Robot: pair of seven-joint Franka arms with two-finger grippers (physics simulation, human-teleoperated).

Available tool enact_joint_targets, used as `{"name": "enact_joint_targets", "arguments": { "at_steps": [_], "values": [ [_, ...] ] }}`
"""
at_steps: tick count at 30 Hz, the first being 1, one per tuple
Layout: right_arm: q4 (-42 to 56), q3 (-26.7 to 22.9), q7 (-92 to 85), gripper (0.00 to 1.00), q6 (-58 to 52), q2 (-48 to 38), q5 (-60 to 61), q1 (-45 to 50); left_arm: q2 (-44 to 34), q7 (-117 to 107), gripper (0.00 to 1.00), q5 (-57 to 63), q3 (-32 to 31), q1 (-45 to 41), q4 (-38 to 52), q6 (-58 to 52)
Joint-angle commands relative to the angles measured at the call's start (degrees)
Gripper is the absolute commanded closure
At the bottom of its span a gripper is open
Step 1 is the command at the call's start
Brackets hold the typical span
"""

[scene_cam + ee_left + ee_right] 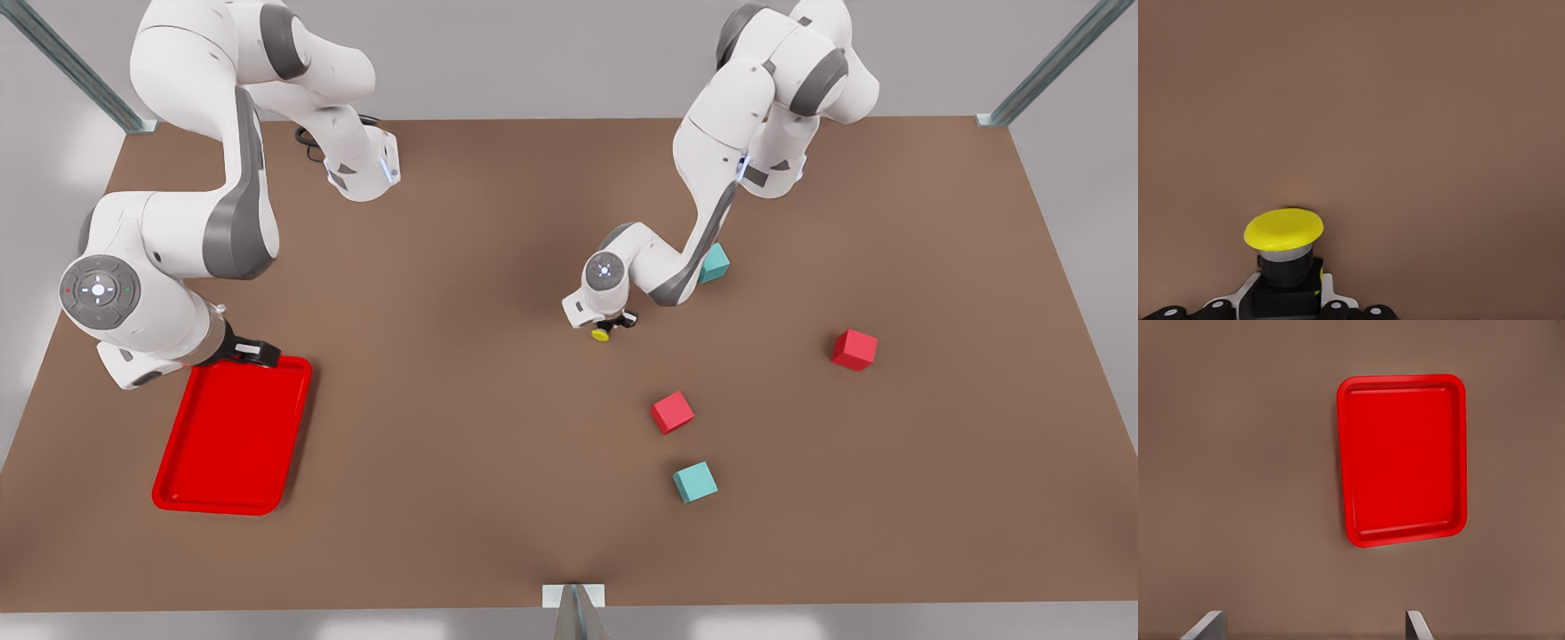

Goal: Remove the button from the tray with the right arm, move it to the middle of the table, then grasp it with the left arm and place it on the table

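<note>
Your left gripper had its fingers closed narrowly on the dark body of the button, the yellow cap jutting out past the fingertips and tipped sideways. It sat low near the middle of the bench — whether the button touched the surface, you could not tell. That arm reached down from the far edge, elbow folded, passing in front of a teal cube.

Your right gripper had its fingers spread wide and gripping nothing — it hung at the far end of the red tray, the arm bent over the front view's left side of the bench.
</note>
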Motion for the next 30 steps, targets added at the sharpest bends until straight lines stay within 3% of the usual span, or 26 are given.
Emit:
{"name": "enact_joint_targets", "arguments": {
  "at_steps": [1, 11, 14, 18, 20, 22, 26, 28, 30],
  "values": [
    [0.0, 0.0, -0.9, 0.0, -0.1, -0.1, 0.0, 0.0, 0.0, 1.0, 0.49, -0.1, 0.0, 0.0, 0.0, -0.4],
    [0.0, 0.0, -0.9, 0.0, -0.8, -0.2, 0.0, 0.0, -0.3, 0.7, 0.5, -0.1, 0.1, -0.1, 1.0, -0.6],
    [0.0, 0.0, -0.9, 0.0, -0.8, -0.1, 0.0, 0.1, -0.6, -1.7, 0.5, -0.2, 0.2, 0.0, 4.3, -6.0],
    [0.0, 0.0, -0.9, 0.0, -0.8, -0.1, 0.0, 0.2, -0.6, -40.1, 0.5, 0.5, 1.1, -0.8, 8.5, -10.4],
    [0.0, 0.0, -0.9, 0.0, -0.7, -0.1, 0.0, 0.2, 0.1, -71.3, 0.5, 13.4, 1.3, -1.1, 12.7, -19.6],
    [0.0, 0.0, -0.9, 0.0, -0.7, -0.1, 0.0, 0.2, 1.0, -88.3, 0.5, 26.6, 1.3, -2.5, 13.9, -35.7],
    [0.0, 0.0, -0.9, 0.0, -1.0, -0.2, 0.0, 0.2, 8.8, -124.7, 0.51, 40.4, 1.5, -7.8, 18.7, -55.3],
    [0.1, 0.0, -0.9, 0.0, -0.7, -0.2, -0.1, 0.2, 11.5, -129.0, 0.53, 46.1, 1.7, -9.6, 24.1, -64.0],
    [0.3, 0.0, -0.9, 0.0, -0.2, 0.1, -0.2, -0.3, 11.5, -129.7, 0.52, 51.3, 1.7, -9.4, 24.8, -65.4]
  ]
}}
